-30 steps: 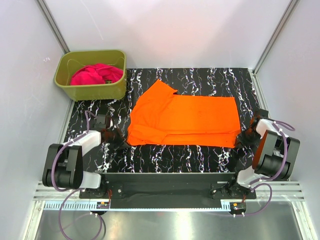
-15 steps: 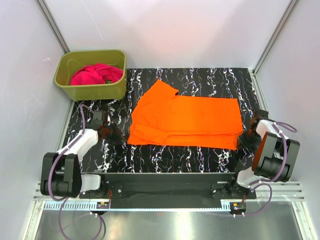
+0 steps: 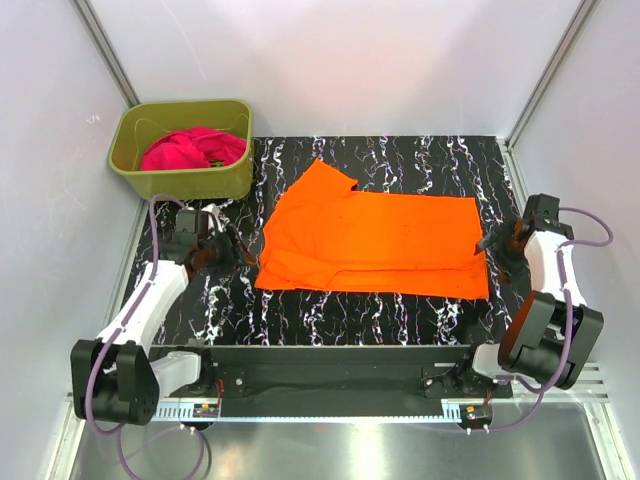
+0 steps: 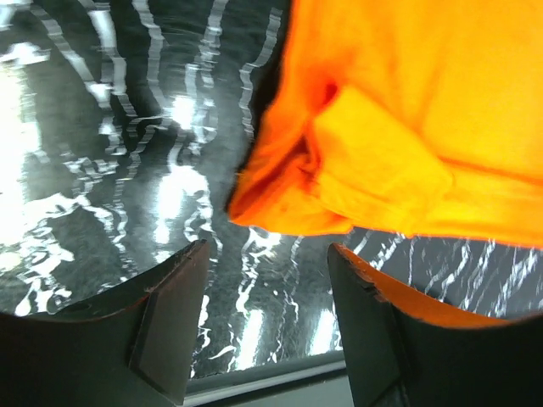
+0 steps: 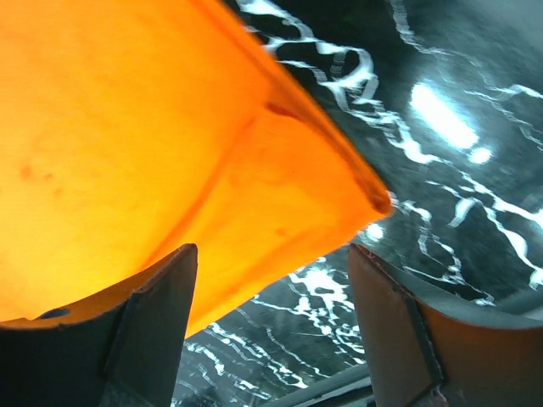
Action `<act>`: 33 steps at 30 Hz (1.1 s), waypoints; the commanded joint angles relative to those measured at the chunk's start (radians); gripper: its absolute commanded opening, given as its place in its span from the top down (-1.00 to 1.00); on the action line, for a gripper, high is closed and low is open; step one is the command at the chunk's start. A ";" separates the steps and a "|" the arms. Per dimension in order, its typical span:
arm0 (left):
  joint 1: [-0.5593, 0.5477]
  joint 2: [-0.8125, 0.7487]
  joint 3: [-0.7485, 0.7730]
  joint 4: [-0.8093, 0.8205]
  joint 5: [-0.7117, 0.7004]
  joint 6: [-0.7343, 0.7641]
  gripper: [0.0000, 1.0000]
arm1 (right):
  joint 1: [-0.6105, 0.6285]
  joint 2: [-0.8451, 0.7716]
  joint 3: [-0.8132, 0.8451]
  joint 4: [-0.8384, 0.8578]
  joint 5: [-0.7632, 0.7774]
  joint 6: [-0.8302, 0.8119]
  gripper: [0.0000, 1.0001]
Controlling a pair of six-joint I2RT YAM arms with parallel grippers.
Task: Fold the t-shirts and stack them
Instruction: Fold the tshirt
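Both sets of jaws stand wide apart and hold nothing. The left gripper (image 4: 267, 288) hangs just off the tucked sleeve corner of the orange t-shirt (image 3: 370, 240), and the right gripper (image 5: 271, 288) faces a corner at its right edge. A second ago both sat low and shut at those ends; since then they have let go and lifted away. The shirt lies folded lengthwise, flat on the black marbled table (image 3: 400, 310). The magenta t-shirt (image 3: 190, 150) sits crumpled in the olive tub (image 3: 135, 178), far left.
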 commanded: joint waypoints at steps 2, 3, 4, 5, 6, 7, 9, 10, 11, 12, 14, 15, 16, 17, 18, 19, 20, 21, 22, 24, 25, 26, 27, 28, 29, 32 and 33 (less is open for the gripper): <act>-0.038 -0.016 0.030 0.031 0.115 0.060 -0.28 | 0.010 0.014 0.006 0.023 -0.148 -0.056 -0.55; -0.044 -0.010 0.025 0.057 0.136 0.061 -0.28 | 0.009 0.032 0.005 0.046 -0.167 -0.053 -0.54; -0.046 0.007 0.020 0.074 0.168 0.061 -0.26 | 0.016 0.040 0.002 0.053 -0.182 -0.049 -0.52; -0.046 0.015 0.019 0.084 0.213 0.058 -0.23 | 0.018 0.049 0.003 0.056 -0.182 -0.045 -0.49; -0.050 0.033 0.017 0.101 0.231 0.047 -0.19 | 0.021 0.063 0.002 0.063 -0.191 -0.048 -0.40; -0.055 0.033 0.014 0.110 0.251 0.043 -0.16 | 0.021 0.069 0.002 0.064 -0.194 -0.047 -0.37; -0.075 0.059 0.007 0.135 0.297 0.040 -0.14 | 0.023 0.087 -0.009 0.070 -0.202 -0.048 -0.29; -0.086 0.067 0.002 0.143 0.305 0.037 -0.14 | 0.024 0.094 -0.014 0.076 -0.214 -0.044 -0.28; -0.099 0.082 -0.004 0.146 0.313 0.037 -0.15 | 0.030 0.098 -0.027 0.079 -0.222 -0.041 -0.27; -0.106 0.089 -0.007 0.156 0.313 0.032 -0.19 | 0.032 0.106 -0.034 0.089 -0.231 -0.033 -0.26; -0.121 0.102 -0.016 0.172 0.311 0.026 -0.22 | 0.044 0.104 -0.046 0.098 -0.239 -0.024 -0.27; -0.124 0.107 -0.018 0.175 0.308 0.021 -0.22 | 0.050 0.101 -0.049 0.101 -0.239 -0.024 -0.27; -0.124 0.112 -0.020 0.178 0.308 0.017 -0.21 | 0.053 0.100 -0.051 0.104 -0.243 -0.022 -0.29; -0.129 0.118 -0.018 0.180 0.304 0.012 -0.20 | 0.059 0.104 -0.054 0.104 -0.247 -0.021 -0.29; -0.129 0.130 -0.017 0.180 0.301 0.004 -0.17 | 0.069 0.106 -0.052 0.103 -0.247 -0.022 -0.29; -0.130 0.136 -0.015 0.180 0.298 0.001 -0.10 | 0.075 0.107 -0.052 0.102 -0.248 -0.021 -0.29; -0.130 0.142 -0.013 0.180 0.288 -0.003 -0.07 | 0.081 0.109 -0.049 0.106 -0.248 -0.018 -0.30; -0.132 0.154 -0.012 0.180 0.281 -0.008 -0.06 | 0.092 0.109 -0.051 0.104 -0.248 -0.015 -0.31; -0.132 0.161 -0.012 0.180 0.272 -0.011 -0.06 | 0.099 0.109 -0.049 0.107 -0.251 -0.007 -0.31; -0.132 0.173 -0.007 0.180 0.264 -0.011 -0.07 | 0.116 0.109 -0.048 0.110 -0.256 0.001 -0.31; -0.132 0.182 0.002 0.177 0.255 -0.011 -0.09 | 0.139 0.111 -0.046 0.112 -0.257 0.013 -0.31; -0.132 0.184 0.005 0.163 0.247 -0.009 -0.14 | 0.157 0.111 -0.043 0.115 -0.260 0.022 -0.31; -0.132 0.184 0.008 0.154 0.236 -0.005 -0.17 | 0.177 0.114 -0.043 0.119 -0.263 0.040 -0.32; -0.132 0.181 0.008 0.149 0.224 -0.005 -0.19 | 0.229 0.117 -0.043 0.127 -0.282 0.051 -0.33; -0.132 0.181 0.008 0.147 0.207 -0.003 -0.20 | 0.257 0.123 -0.040 0.148 -0.288 0.063 -0.35; -0.130 0.220 0.023 0.149 0.201 0.007 -0.21 | 0.383 0.147 -0.029 0.208 -0.309 0.122 -0.43; -0.130 0.231 0.029 0.147 0.199 0.018 -0.19 | 0.427 0.158 -0.025 0.224 -0.316 0.135 -0.44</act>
